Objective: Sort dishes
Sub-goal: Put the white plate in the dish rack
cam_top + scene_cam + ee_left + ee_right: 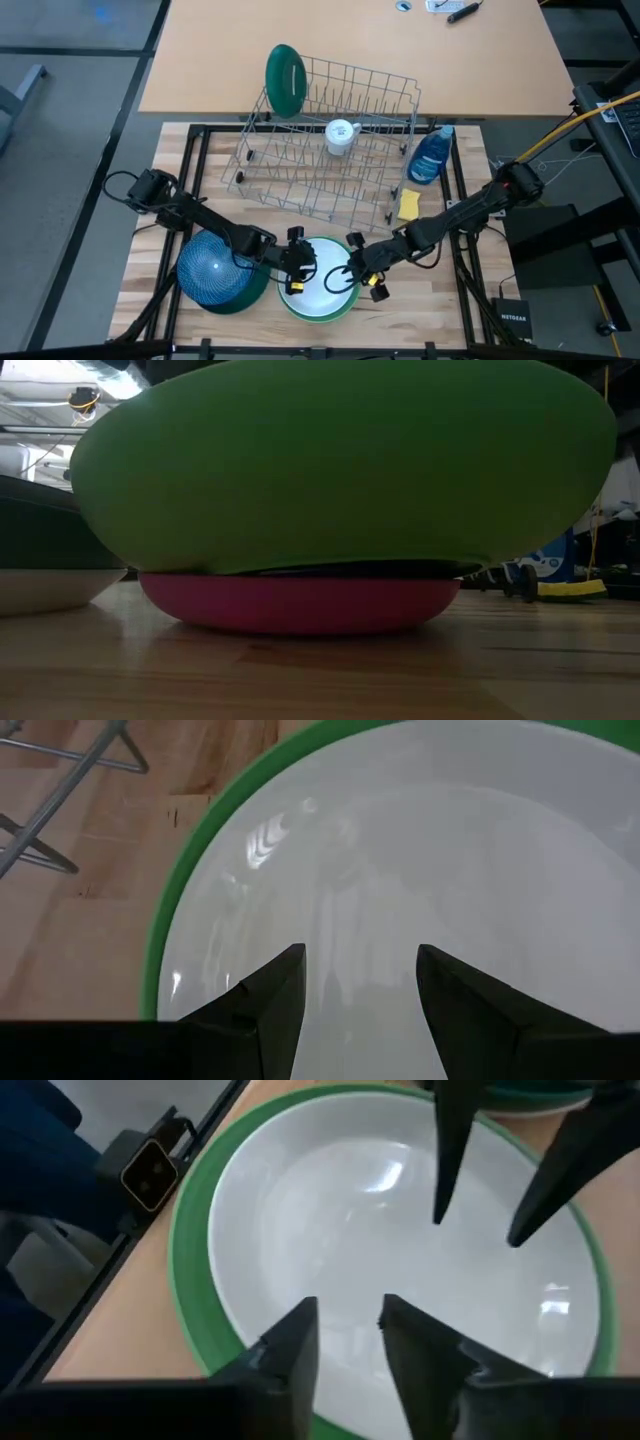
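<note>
A white plate [322, 290] lies in a light green plate [340, 312] near the table's front edge. My left gripper [300, 262] is open just above the white plate's left part [450, 870]. My right gripper [357, 272] is open just above its right part [330, 1210]. The green rim shows in both wrist views [190, 860] [190, 1230]. A blue bowl [210, 268] sits on a dark green plate [245, 298] to the left. A dark green plate [285, 80] stands in the wire rack [320, 160]. In the low view the light green plate [340, 460] rests on a pink dish [300, 605].
The rack holds a white cup [342, 135]. A blue soap bottle [432, 158] and a yellow sponge [408, 205] lie to the rack's right. A white bowl [40, 590] shows at the low view's left. The two grippers' fingers face each other closely over the plate [445, 1170].
</note>
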Controlling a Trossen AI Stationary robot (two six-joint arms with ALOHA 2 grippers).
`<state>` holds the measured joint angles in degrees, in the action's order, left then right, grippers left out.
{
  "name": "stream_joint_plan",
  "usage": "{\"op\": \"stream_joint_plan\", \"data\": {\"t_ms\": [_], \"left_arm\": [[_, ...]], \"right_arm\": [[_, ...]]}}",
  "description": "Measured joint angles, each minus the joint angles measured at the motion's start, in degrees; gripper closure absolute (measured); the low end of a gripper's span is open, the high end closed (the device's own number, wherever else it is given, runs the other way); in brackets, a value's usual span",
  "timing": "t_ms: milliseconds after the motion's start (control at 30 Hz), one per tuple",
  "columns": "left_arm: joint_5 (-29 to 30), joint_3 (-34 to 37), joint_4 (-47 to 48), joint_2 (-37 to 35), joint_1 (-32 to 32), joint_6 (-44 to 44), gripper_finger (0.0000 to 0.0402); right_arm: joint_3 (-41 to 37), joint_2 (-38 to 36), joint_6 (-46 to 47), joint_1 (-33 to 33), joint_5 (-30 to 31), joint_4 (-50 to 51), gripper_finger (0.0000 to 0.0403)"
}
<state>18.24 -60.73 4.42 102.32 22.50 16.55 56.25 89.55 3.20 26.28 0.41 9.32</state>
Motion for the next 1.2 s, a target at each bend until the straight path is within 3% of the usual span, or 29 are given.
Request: {"op": "stream_joint_plan", "data": {"t_ms": [200,333,600,900,1200], "left_arm": [[0.0,0.0,1.6,0.0,0.0,0.0,0.0221],[0.0,0.0,2.7,0.0,0.0,0.0,0.0221],[0.0,0.0,2.8,0.0,0.0,0.0,0.0221],[-0.2,0.0,2.7,0.0,0.0,0.2,0.0222],[-1.2,0.0,2.7,0.2,0.0,0.2,0.0221]], "right_arm": [[0.0,1.5,-4.2,0.5,-4.9,0.0,0.0205],[0.0,1.5,-8.6,2.3,-2.1,0.0,0.0183],[0.0,1.7,-12.8,5.3,8.9,3.0,0.0178],[0.0,2.3,-14.5,5.3,9.1,5.7,0.0178],[0.0,8.1,-16.9,5.2,10.6,4.9,0.0178]]}}
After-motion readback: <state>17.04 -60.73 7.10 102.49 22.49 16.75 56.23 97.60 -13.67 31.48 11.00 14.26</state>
